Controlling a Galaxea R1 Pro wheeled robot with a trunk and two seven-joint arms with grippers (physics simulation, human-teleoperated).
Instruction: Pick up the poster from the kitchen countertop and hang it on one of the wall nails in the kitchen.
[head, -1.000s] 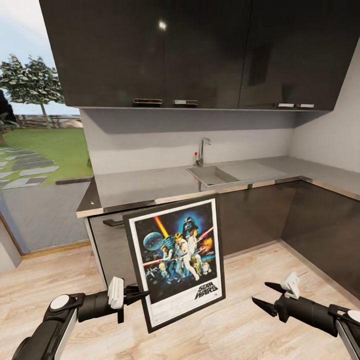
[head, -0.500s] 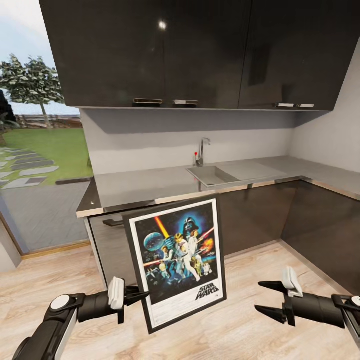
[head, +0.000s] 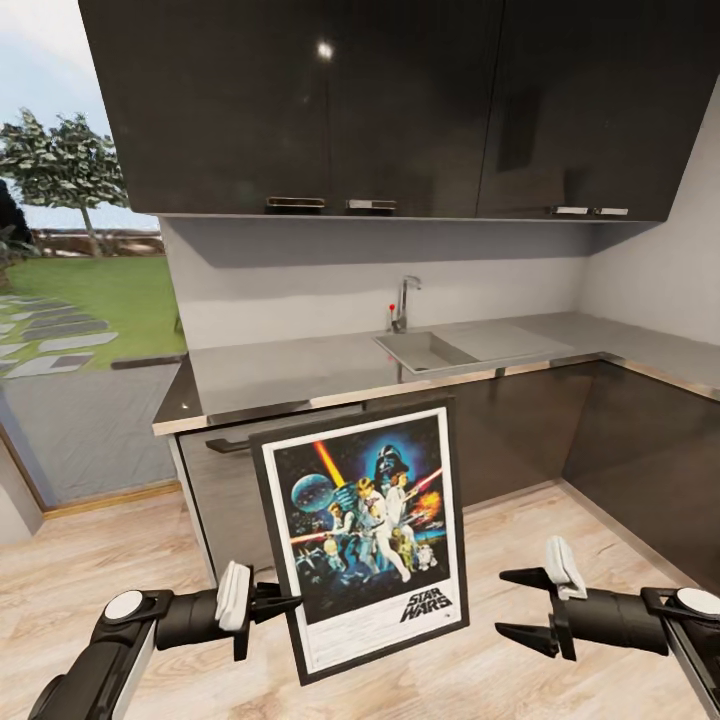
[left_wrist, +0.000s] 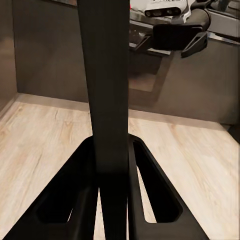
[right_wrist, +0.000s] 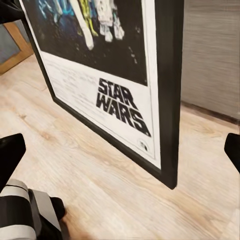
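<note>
left claw (head: 290, 603) grips poster (head: 365, 530) before kitchen countertop (head: 300, 375).

My poster (head: 365, 535) hides part of the cabinet front below the table (head: 300, 370). In my left wrist view its frame edge (left_wrist: 107, 100) runs off the top. My right claw (right_wrist: 120, 150) fingertips are cropped at both sides.

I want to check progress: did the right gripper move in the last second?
Yes. In the head view the right gripper has swung to face the poster, now level against the fixed dark cabinets; its jaws stay open.
</note>
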